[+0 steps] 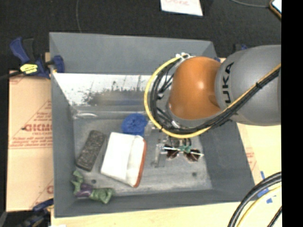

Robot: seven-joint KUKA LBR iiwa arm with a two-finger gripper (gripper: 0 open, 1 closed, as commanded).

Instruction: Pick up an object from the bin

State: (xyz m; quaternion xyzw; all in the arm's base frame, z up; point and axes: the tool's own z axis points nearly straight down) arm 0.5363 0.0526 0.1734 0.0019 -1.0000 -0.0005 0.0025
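Grey bin [222, 141] now: pincer [164, 150] is held low beside the sunglasses [187, 152], likely for a grab; its state cannot be told.

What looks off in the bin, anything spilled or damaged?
Nothing stands out. The white pad with an orange edge, dark grey block, blue scrubber and green-purple toy lie loose at odd angles; none looks broken.

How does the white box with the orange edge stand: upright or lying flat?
Lying flat. The white box shows its broad face upward on the bin floor, beside the grey block.
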